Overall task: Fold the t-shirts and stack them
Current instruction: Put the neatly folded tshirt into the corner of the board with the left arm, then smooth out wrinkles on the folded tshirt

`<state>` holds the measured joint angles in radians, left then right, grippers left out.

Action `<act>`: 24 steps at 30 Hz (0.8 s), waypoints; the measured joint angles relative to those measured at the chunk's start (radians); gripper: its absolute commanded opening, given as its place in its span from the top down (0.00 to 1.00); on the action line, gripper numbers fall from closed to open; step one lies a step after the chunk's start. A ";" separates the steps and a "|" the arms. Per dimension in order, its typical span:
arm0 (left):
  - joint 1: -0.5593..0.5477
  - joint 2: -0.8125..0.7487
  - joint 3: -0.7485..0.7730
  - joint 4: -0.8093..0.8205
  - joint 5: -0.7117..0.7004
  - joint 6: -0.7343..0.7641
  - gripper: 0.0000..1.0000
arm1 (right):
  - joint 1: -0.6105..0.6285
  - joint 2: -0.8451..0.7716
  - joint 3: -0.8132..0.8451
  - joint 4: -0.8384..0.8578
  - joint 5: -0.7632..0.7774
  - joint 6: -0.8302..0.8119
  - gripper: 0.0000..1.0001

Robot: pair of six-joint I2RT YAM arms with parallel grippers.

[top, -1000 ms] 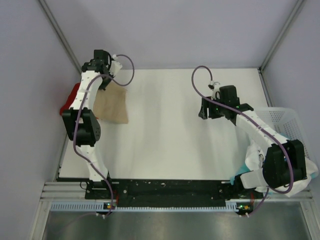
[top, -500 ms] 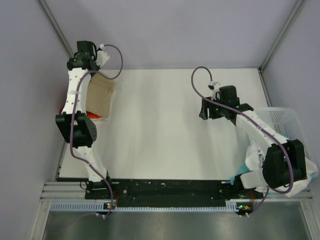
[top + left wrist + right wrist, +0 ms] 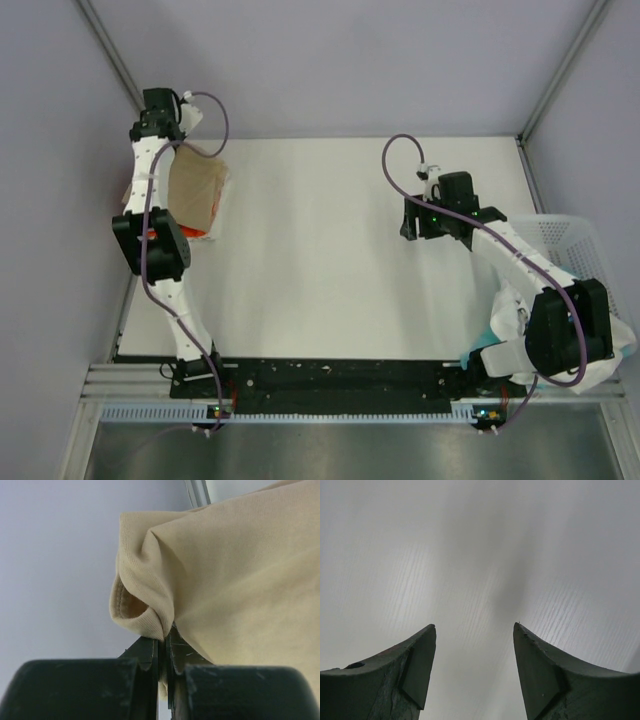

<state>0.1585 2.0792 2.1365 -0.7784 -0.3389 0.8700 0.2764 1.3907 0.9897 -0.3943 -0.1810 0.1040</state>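
My left gripper (image 3: pixel 176 138) is shut on an edge of the folded tan t-shirt (image 3: pixel 195 188) at the table's far left. In the left wrist view the jaws (image 3: pixel 164 642) pinch a rolled hem of the tan cloth (image 3: pixel 240 575). The tan shirt hangs over a stack of folded shirts showing orange and white edges (image 3: pixel 199 232). My right gripper (image 3: pixel 409 224) is open and empty above the bare table right of centre; its fingers (image 3: pixel 420 660) stand wide apart over the white surface. White and teal shirts (image 3: pixel 497 335) lie at the near right by the right arm's base.
A white plastic mesh basket (image 3: pixel 568 238) stands at the right edge. The white table top (image 3: pixel 320 260) spans the middle. Grey walls and metal frame posts (image 3: pixel 118 62) close in the far left corner near the left arm.
My left arm has swung left and back, carrying the tan shirt from the table's left part over the stack at the left edge. The right arm has not moved.
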 measured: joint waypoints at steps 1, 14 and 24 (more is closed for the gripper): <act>0.009 0.029 0.005 0.010 -0.007 -0.001 0.72 | 0.000 0.000 0.000 -0.001 0.001 0.000 0.37; 0.084 0.200 0.037 0.201 -0.266 -0.031 0.01 | 0.000 0.000 0.000 -0.019 -0.002 -0.004 0.37; 0.014 -0.111 -0.216 0.035 0.042 -0.222 0.19 | 0.000 -0.002 0.000 -0.020 -0.011 -0.004 0.37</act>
<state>0.1730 1.9678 1.9202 -0.7429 -0.2970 0.6483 0.2764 1.3884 0.9894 -0.4141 -0.1925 0.0998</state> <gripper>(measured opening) 0.918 0.627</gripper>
